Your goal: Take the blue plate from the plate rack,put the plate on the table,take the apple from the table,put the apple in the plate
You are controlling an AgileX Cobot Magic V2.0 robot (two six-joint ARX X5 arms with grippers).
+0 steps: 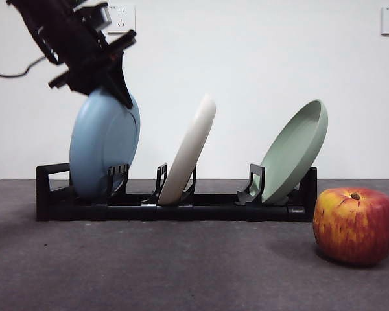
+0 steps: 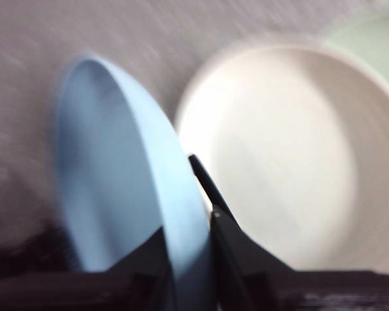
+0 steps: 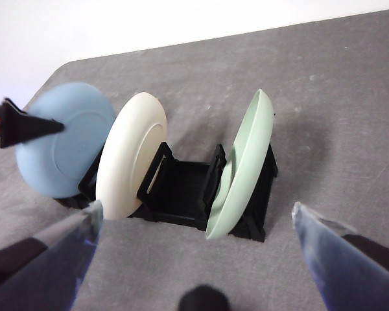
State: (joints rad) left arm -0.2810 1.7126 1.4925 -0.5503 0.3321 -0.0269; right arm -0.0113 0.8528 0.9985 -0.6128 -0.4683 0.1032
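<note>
The blue plate (image 1: pixel 104 146) stands on edge at the left end of the black plate rack (image 1: pixel 175 208), its lower edge still down among the dividers. My left gripper (image 1: pixel 113 81) comes in from the top left and is shut on the plate's top rim. The left wrist view shows the blue plate (image 2: pixel 117 194) pinched between that gripper's (image 2: pixel 181 201) jaws. The red and yellow apple (image 1: pixel 355 225) sits on the table (image 1: pixel 181 272) to the right of the rack. My right gripper (image 3: pixel 196 207) is open and empty, held back from the rack (image 3: pixel 181 188), facing the cream and green plates.
A cream-white plate (image 1: pixel 191 149) leans in the rack's middle slot and a sage-green plate (image 1: pixel 292 152) in the right slot. Both also show in the right wrist view, the cream plate (image 3: pixel 129 155) and the green plate (image 3: pixel 243 168). A white wall stands behind.
</note>
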